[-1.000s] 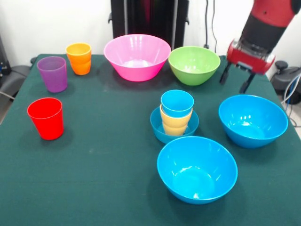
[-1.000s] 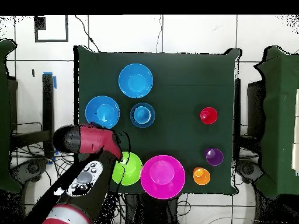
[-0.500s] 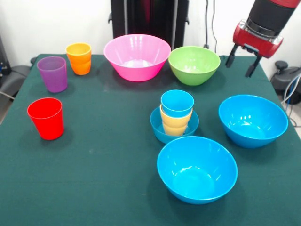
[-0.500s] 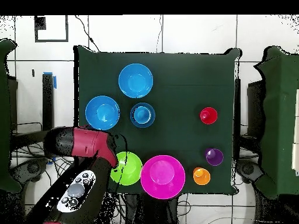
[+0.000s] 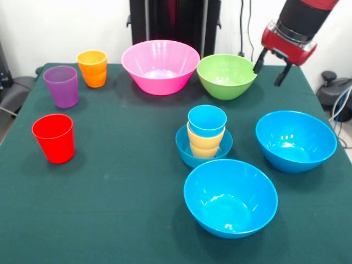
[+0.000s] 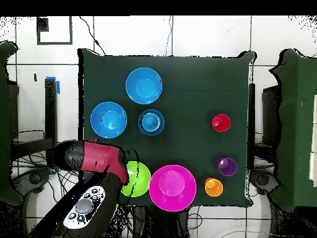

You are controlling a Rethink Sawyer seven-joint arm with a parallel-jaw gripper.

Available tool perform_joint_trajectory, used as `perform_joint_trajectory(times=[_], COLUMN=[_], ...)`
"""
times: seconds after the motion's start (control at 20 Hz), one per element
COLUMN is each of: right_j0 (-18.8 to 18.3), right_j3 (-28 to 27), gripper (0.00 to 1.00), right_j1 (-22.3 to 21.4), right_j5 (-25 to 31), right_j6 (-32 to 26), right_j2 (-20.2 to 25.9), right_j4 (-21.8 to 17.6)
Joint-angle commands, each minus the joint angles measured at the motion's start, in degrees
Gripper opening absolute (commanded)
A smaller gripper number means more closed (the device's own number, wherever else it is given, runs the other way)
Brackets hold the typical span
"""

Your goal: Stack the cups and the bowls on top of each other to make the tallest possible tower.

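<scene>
Green table, open fingers beside green bowl.

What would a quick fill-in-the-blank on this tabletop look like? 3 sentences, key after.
1. The light blue cup sits nested in the ____ cup, which stands in the small blue bowl.
2. The gripper, open and empty, hovers beside the ____ bowl.
3. The purple cup stands between the orange cup and the ____ cup.

Missing words: yellow-orange; green; red

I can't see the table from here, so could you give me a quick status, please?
Gripper open, empty, beside green bowl. Tower: two cups in small blue bowl. Nothing in the way.
</scene>
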Motion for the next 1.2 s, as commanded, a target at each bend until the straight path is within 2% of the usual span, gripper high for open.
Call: perform_joint_trajectory(times=[0.05, 0.65, 0.95, 1.2], right_j0=[0.57, 0.04, -1.78, -2.74], right_j3=[5.96, 6.1, 7.47, 7.84], gripper=[1.0, 1.0, 1.0, 1.0], right_j1=[4.39, 6.61, 8.51, 8.72], right_j5=[-2.42, -4.81, -9.79, -11.28], right_j6=[14.94, 15.8, 15.0, 14.67], right_j2=[5.01, 5.4, 8.44, 9.93], right_j4=[2.16, 1.67, 2.71, 3.32])
